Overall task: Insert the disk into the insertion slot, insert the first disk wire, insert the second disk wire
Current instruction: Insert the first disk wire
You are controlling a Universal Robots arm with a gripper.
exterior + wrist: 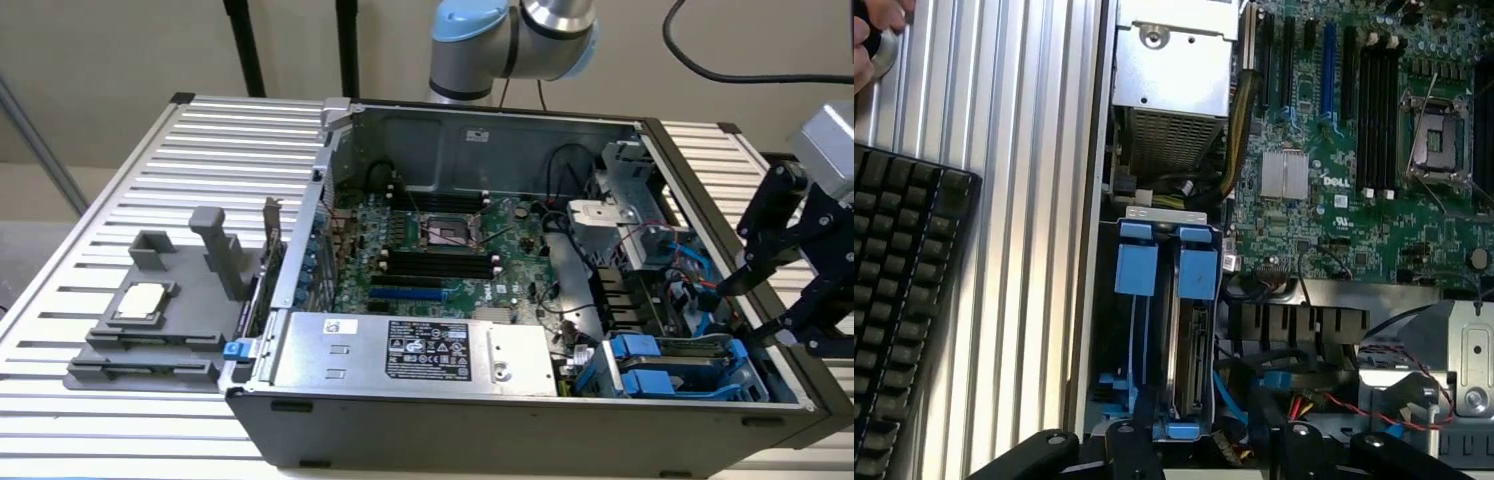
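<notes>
The insertion slot point(1154, 262) is a grey-blue cage with blue latch tabs in the corner of the open computer case; in the exterior view the insertion slot point(683, 366) lies at the lower right. The disk point(1190, 365) stands on edge in one bay, with its silver side and connector strip showing above a blue carrier. The bay beside it holds only blue rails. A blue wire point(1228, 396) with a blue plug lies loose next to the cage. My gripper point(787, 285) hangs over the case's edge, beyond the end of the cage, open, with nothing between its fingers; my gripper's point(1204, 455) black links are at the cage's near end in the wrist view.
The silver power supply with a black label point(414, 350) sits beside the cage, and the motherboard point(441, 250) is behind it. A grey block fixture point(154, 315) stands at the exterior view's left. A black keyboard point(904, 300) and a hand point(874, 30) are on the slatted table.
</notes>
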